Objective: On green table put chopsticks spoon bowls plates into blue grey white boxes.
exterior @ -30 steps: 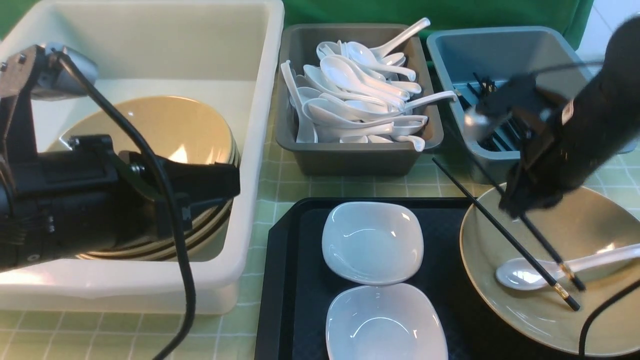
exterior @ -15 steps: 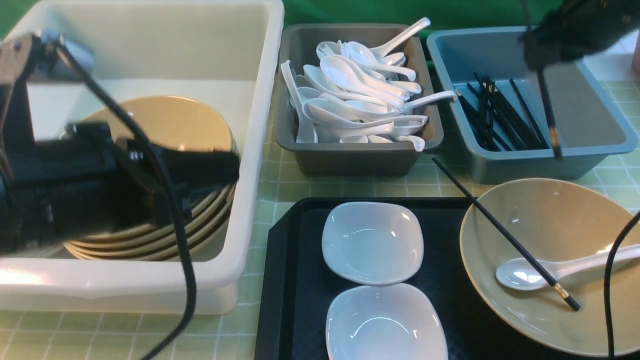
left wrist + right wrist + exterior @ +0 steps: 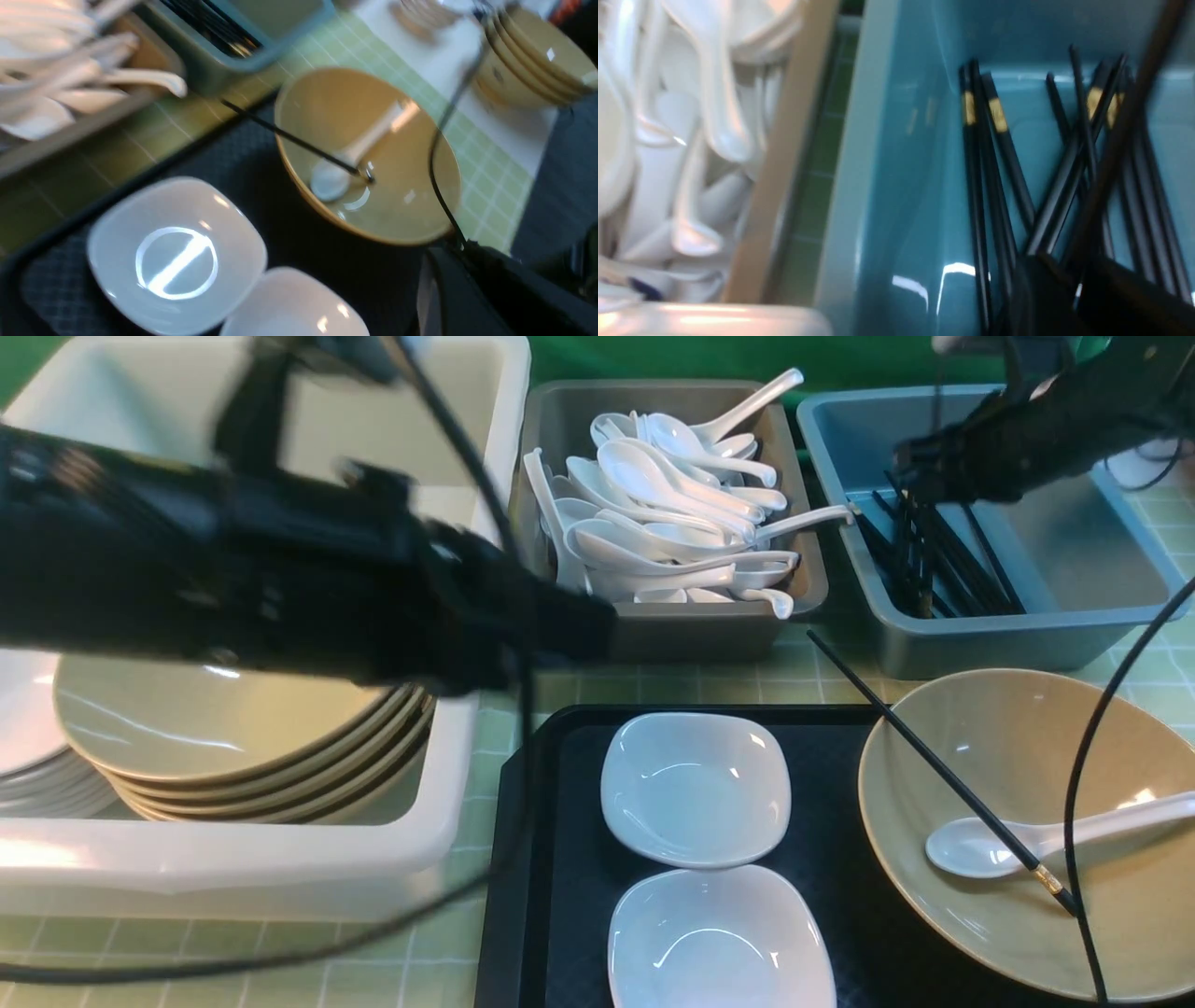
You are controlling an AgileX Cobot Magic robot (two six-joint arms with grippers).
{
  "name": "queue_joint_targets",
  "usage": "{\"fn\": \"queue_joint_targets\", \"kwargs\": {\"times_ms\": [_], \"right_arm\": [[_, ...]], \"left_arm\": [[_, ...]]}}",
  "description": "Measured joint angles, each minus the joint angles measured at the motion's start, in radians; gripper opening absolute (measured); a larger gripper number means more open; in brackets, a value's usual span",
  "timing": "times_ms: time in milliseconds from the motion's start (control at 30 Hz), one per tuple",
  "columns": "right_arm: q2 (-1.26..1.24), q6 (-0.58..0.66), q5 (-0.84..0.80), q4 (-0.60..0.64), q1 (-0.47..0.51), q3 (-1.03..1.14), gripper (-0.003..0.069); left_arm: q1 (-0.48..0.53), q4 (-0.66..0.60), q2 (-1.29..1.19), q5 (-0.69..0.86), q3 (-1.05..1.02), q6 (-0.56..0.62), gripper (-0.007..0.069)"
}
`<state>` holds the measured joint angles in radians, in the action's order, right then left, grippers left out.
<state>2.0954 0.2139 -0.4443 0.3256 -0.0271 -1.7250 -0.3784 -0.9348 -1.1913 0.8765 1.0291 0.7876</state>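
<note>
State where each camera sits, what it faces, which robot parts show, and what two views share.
Front: between arms, facing forward over tray, bowl; left arm, right arm show.
Left wrist: on left arm, facing bowl and spoon; black robot part shows.
Right wrist: on right arm, facing chopsticks in blue box; right gripper shows.
Shared: front and left wrist show the bowl.
</note>
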Motion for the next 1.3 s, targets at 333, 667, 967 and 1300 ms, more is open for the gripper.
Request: {"fn": "queue_joint_targets", "kwargs": {"times_ms": [333,667,967,1300], "right_arm": [[-0.130,0.152,-0.205,-0.021,0.018,0.000,0.0414],[-0.607,0.595,-0.308,0.079,0.004,0.432,0.0421],[-0.625,0.689,-0.233,0.079,-0.084,0.817,0.0421],[-0.498,0.705,-0.090,0.082,-0.113,0.826,0.0328]], "left_arm": [[-0.021,0.148,0.029,-0.001,0.047,-0.092,-0.0002],[-0.021,0.289,0.102,0.153,0.108,-0.175,-0.0002],[-0.021,0.285,0.106,0.158,0.108,-0.175,-0.0002],[-0.021,0.275,0.106,0.168,0.103,-0.175,-0.0002]]}}
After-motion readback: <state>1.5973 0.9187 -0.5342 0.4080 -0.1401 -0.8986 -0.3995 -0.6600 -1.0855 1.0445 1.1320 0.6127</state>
